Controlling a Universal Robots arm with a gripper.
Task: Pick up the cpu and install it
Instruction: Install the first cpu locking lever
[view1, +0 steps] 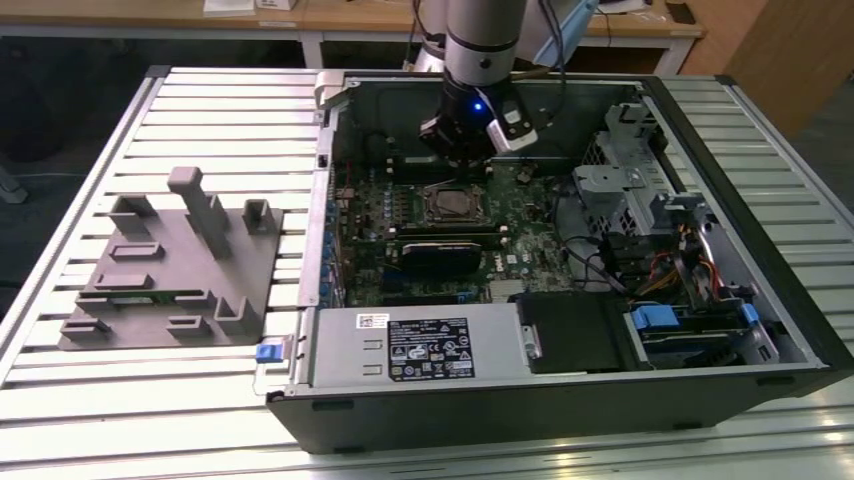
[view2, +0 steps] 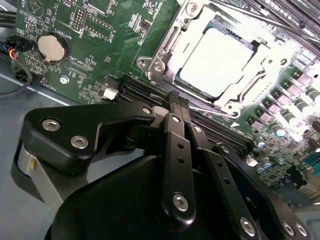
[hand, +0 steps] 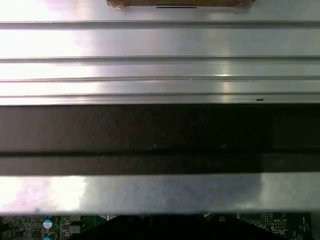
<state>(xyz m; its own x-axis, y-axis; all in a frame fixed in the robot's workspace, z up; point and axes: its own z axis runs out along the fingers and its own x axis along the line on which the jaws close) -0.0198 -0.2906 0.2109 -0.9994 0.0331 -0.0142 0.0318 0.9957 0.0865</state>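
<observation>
The computer case (view1: 561, 380) lies open on the slatted table (view1: 80, 400); the green board (view2: 100, 45) sits inside; the gripper (view1: 461, 150) hangs just above the socket (view2: 155, 65); the cpu (view2: 217, 60) already sits in that socket, so by my read it's placed; the glare hides whether the frame is clamped down; fingers closed, holding nothing.

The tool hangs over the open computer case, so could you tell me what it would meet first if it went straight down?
Probably the motherboard just behind the socket holding the cpu. The tool hangs slightly off the socket, though depth is hard to judge.
</observation>
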